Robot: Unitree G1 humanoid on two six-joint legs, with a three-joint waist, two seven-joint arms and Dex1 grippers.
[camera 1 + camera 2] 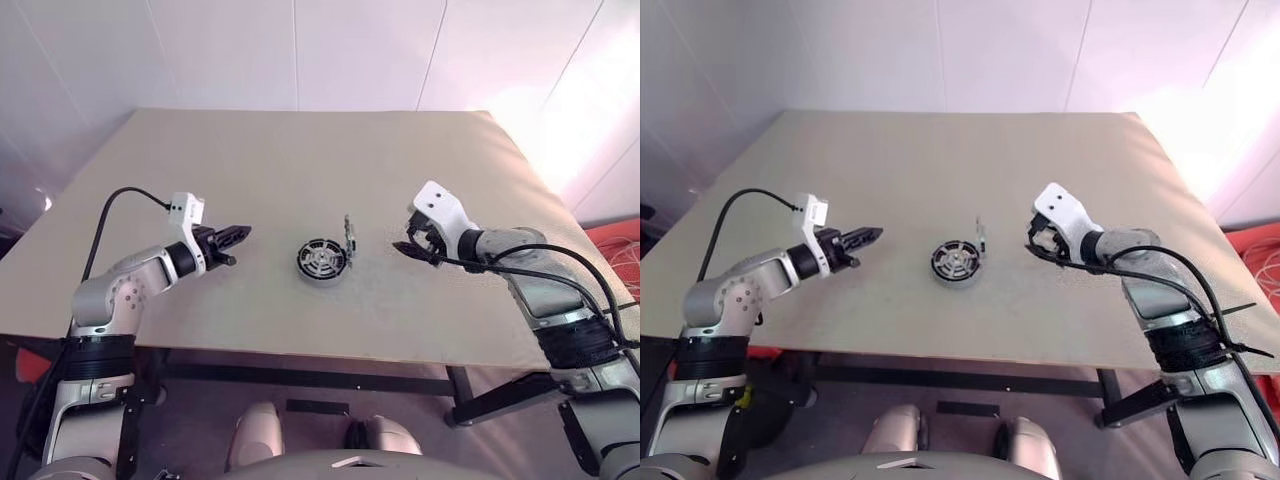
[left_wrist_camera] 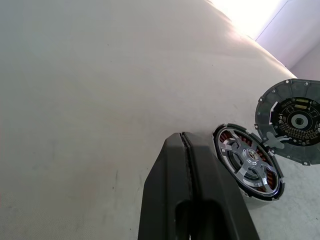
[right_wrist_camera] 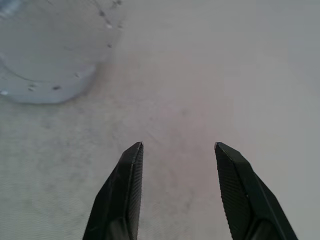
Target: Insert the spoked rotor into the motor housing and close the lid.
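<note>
The motor housing lies flat in the middle of the table. In the left wrist view, the spoked rotor sits inside it, silvery spokes over the copper windings. The lid stands upright at the housing's far right edge, inner face showing; from the head it is a thin edge-on sliver. My left gripper is shut and empty, hovering left of the housing and pointing at it. My right gripper hovers right of the lid, its fingers open with only bare table between them.
The beige table stretches wide behind the housing, and its front edge runs close below both arms. White wall panels stand beyond the far edge. Orange items lie on the floor at the far right.
</note>
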